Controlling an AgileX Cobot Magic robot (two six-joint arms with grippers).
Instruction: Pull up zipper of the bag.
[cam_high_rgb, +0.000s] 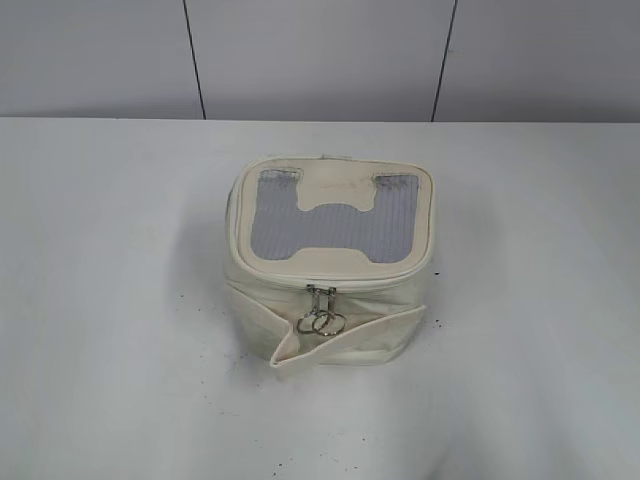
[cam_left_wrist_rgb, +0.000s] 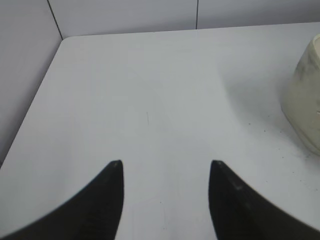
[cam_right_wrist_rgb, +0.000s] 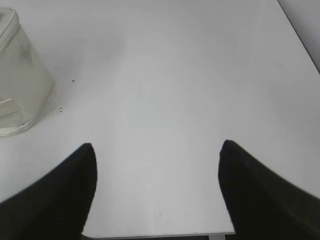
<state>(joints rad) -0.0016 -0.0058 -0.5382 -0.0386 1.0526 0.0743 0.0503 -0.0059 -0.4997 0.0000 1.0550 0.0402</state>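
The cream-white boxy bag (cam_high_rgb: 330, 300) stands in the middle of the white table, its cream top with the grey ribbed H-shaped patch facing up. The zipper (cam_high_rgb: 380, 281) runs around the lid rim. Its two silver pulls with round rings (cam_high_rgb: 321, 318) hang together at the front face, over the wide strap. My left gripper (cam_left_wrist_rgb: 165, 167) is open and empty over bare table, with the bag's side (cam_left_wrist_rgb: 305, 100) at its far right. My right gripper (cam_right_wrist_rgb: 157, 147) is open and empty, with the bag's corner (cam_right_wrist_rgb: 20, 85) at its far left. Neither gripper shows in the exterior view.
The white table (cam_high_rgb: 110, 300) has small dark specks around the bag. A grey panelled wall (cam_high_rgb: 320, 50) stands behind the table's far edge. The table's near edge (cam_right_wrist_rgb: 160, 235) lies just below my right gripper.
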